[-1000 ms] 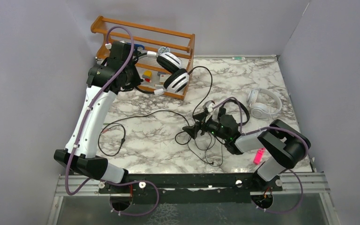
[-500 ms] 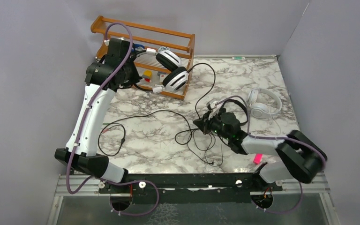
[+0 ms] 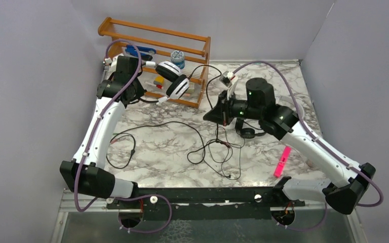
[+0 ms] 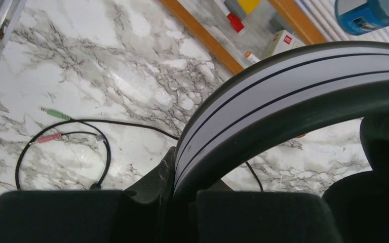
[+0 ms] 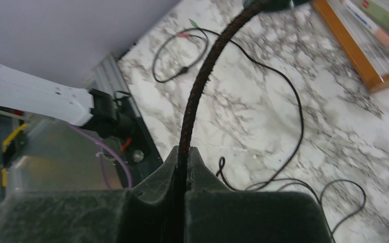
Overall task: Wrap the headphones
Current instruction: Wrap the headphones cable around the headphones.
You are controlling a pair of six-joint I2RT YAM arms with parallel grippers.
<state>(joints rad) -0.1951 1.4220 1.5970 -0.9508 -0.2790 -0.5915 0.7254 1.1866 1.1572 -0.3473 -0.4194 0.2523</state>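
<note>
White/blk headphones (image 3: 174, 81) are off the tabletop (image 3: 157, 157), hanging over the front rail of the wooden rack (image 3: 154, 40) at far left, ear pads toward centre. Left tool (image 4: 174, 169) is clamped tight on the headband; in the wrist view the band arcs up and right from the closed jaws. Black braided cord (image 5: 207, 66) is pinched in the right tool (image 5: 185, 157), jaws fully closed on it. That tool is raised near the rack's right end, apart from the headphones, w/ cord spanning between them. It looks to be this set's own cord, though the join is not visible. Step in hand, by my read: start winding the cord round the band. To do well: left holds steady, right circles the band w/ light tension, laying turns side by side and clear of the rack rails. Rest of cord lies in loose loops (image 3: 202, 147) on the tabletop, ending at plugs (image 4: 55, 114) on the left. Loops lie close to the small black headphones (image 3: 245, 132) under the right arm, so snag or drag is likely; feed slack slowly.
</note>
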